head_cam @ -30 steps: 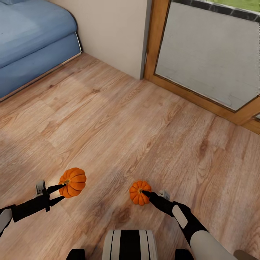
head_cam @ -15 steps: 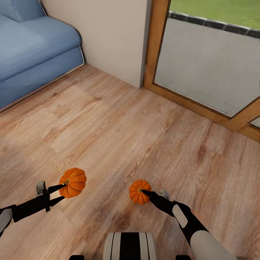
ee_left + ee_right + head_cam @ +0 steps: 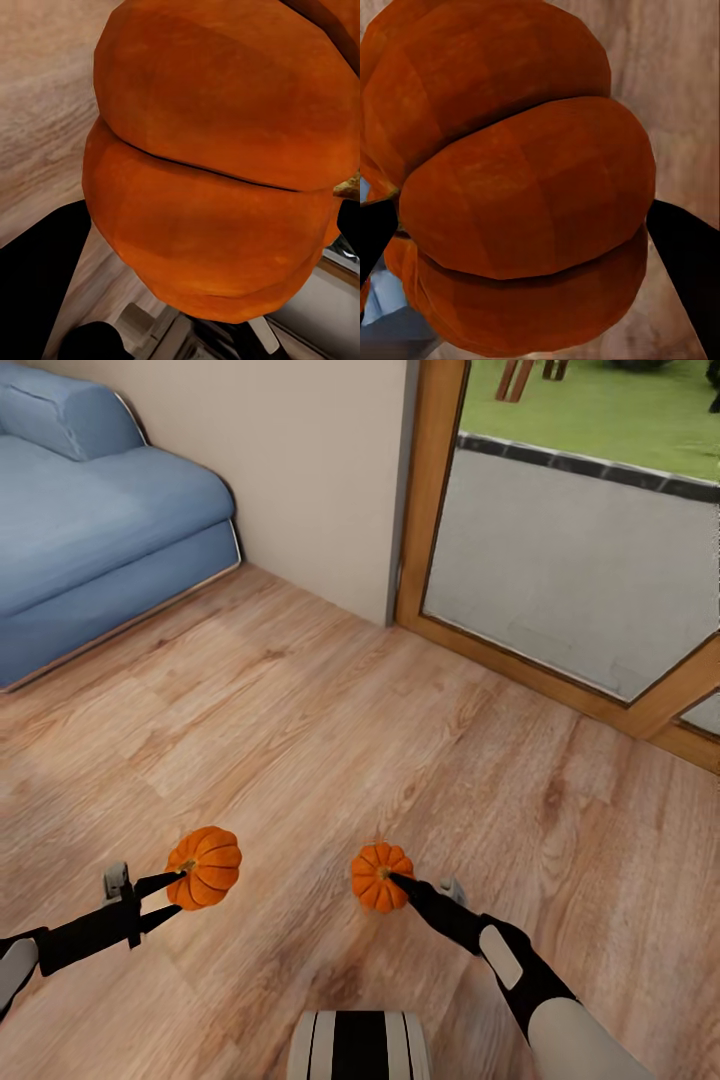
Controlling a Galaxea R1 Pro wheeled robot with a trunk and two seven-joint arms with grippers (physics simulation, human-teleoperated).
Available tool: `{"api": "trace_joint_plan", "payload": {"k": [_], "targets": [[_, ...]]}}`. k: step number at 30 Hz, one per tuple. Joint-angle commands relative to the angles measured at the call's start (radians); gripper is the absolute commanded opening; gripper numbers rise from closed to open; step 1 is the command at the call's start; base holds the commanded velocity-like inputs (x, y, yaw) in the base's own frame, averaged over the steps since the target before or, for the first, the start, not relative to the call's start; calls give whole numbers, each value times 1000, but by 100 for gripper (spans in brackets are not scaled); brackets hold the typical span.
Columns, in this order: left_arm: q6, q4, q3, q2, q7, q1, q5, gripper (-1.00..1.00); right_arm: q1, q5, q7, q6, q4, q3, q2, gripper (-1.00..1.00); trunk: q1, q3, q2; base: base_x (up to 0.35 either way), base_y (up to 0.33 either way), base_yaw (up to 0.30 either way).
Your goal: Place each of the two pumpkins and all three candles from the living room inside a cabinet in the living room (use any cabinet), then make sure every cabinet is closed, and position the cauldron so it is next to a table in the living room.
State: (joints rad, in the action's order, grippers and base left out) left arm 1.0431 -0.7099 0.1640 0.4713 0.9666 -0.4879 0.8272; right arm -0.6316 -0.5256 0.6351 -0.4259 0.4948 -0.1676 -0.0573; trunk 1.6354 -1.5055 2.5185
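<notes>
You have two pumpkins in hand, one per gripper, and both hang above the wooden floor (image 3: 330,700) rather than resting on it. The left pumpkin (image 3: 205,867) sits at the tip of your left gripper (image 3: 175,887), whose two thin black fingers (image 3: 158,881) fork apart around the side where the stem is, pinching it there; in the left wrist view its ribbed orange body (image 3: 217,172) looms very close, with a bit of pale stem at the edge. The right pumpkin (image 3: 379,876) is clamped by your right gripper (image 3: 398,882), stem turned toward the fingers; in the right wrist view it bulges between two dark fingers (image 3: 686,255) that close on it from either side. Your left arm (image 3: 70,940) reaches in low from the left, nearly level, pointing forward and to the right. Your right arm (image 3: 520,980) comes up from the lower right, angled toward the middle, so the two pumpkins hang near each other but apart. Farther out you face one blue sofa (image 3: 90,530) at the left, a beige wall (image 3: 300,460) ahead and one wood-framed glass door (image 3: 560,550) at the right, with grass beyond.
</notes>
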Motion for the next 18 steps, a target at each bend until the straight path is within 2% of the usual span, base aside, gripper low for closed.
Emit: {"api": "trace_joint_plan", "payload": {"k": [1, 7, 18], "targets": [[-1, 0, 0, 0, -3, 0, -2, -100, 1, -4, 20, 4, -1, -3, 1, -100, 0, 4, 0, 0, 0, 0], [-2, 0, 0, 0, -3, 0, -2, -100, 3, -29, 93, 10, -1, -7, 1, -100, -3, 27, -2, 0, 0, 0], [-3, 0, -1, -2, -3, 0, -2, -100, 4, -32, 103, 14, -1, -6, -1, -100, -8, 70, -4, 0, 0, 0]]}}
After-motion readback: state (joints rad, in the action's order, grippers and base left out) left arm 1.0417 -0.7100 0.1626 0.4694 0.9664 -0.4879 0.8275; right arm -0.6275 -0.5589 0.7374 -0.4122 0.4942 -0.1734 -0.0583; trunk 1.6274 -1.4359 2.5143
